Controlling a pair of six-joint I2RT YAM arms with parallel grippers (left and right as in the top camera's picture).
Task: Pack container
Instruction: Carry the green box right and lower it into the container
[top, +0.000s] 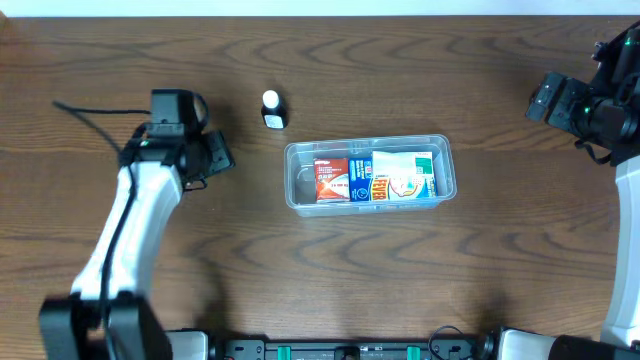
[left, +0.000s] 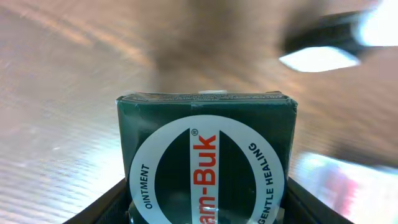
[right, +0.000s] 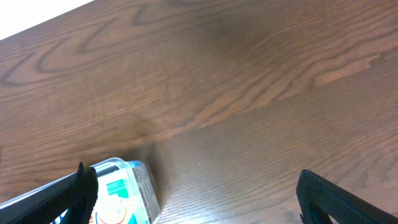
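While I look down from overhead, the container (top: 366, 141) lies near the middle of the table (top: 400, 280), long side running left to right, with several small printed packets (top: 372, 176) standing side by side inside it. Just beyond its far left corner, apart from it, a little dark bottle (top: 272, 109) with a white cap stands upright on the wood. My left gripper (top: 216, 156) is well to the left of the container, pointing towards it; from up here I cannot make out what sits between its fingers. My right gripper (top: 546, 100) is off at the far right edge of the table, well clear of the container.

Through my left wrist camera, a dark green box (left: 205, 130) fills the view, its round white label reading "OINTMENT" and "GENTLE HEALING" around red lettering. My left gripper (left: 205, 214) is clamped on that box, one finger (left: 102, 208) pressed against each lower side. The wood behind it is blurred.

Through my right wrist camera, my right gripper (right: 199, 199) stands spread wide with nothing between its fingers (right: 62, 196), only bare wood. A rounded corner of the container (right: 142, 180) shows at the lower left, just beside my left-hand finger, a blue and white packet visible through its wall
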